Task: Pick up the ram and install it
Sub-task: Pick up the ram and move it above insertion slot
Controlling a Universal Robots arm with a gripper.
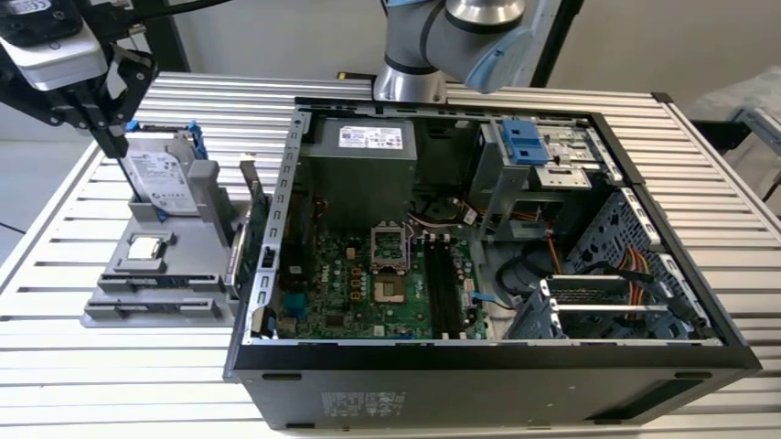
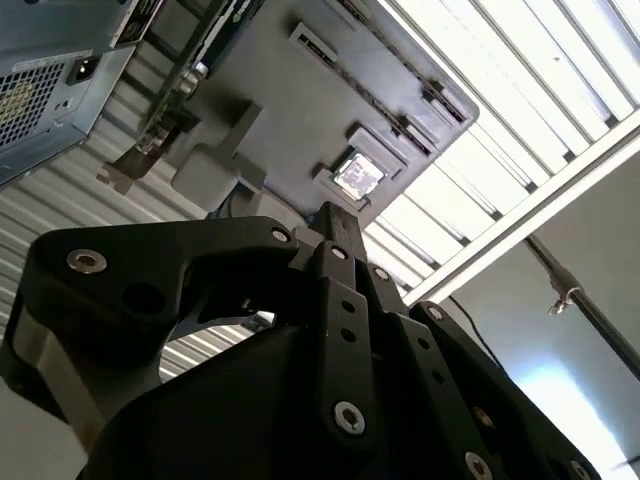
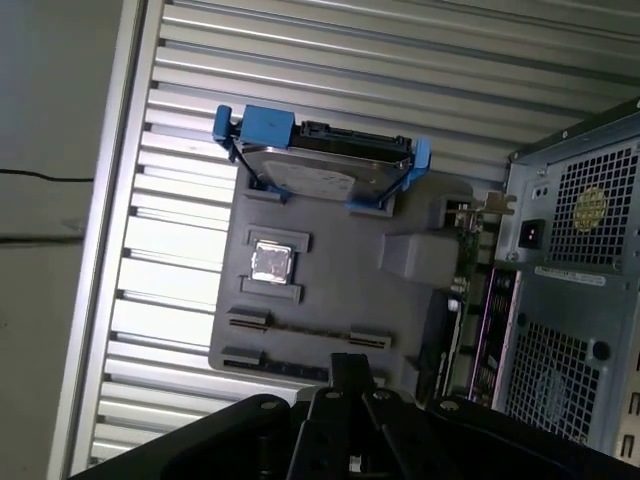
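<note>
The ram [image 3: 305, 330] lies edge-on as a thin dark strip in a slot of the grey fixture tray [image 3: 330, 290], beside the CPU chip [image 3: 271, 263]. My gripper [image 1: 112, 142] hangs above the far left corner of that tray [image 1: 123, 315] in the exterior view, close to the upright hard drive [image 1: 165, 178]. Its black fingers meet at one tip in both wrist views [image 2: 335, 215] [image 3: 350, 365], shut with nothing between them. The black memory slots [image 1: 445, 288] run along the motherboard [image 1: 354, 293] inside the open case.
The open computer case [image 1: 683, 274] fills the middle and the exterior view's right of the slatted table [image 1: 61, 366]. A green expansion card [image 1: 251, 238] stands between tray and case. The drive sits in a blue bracket [image 3: 265, 130]. The arm's base [image 1: 409, 82] stands behind the case.
</note>
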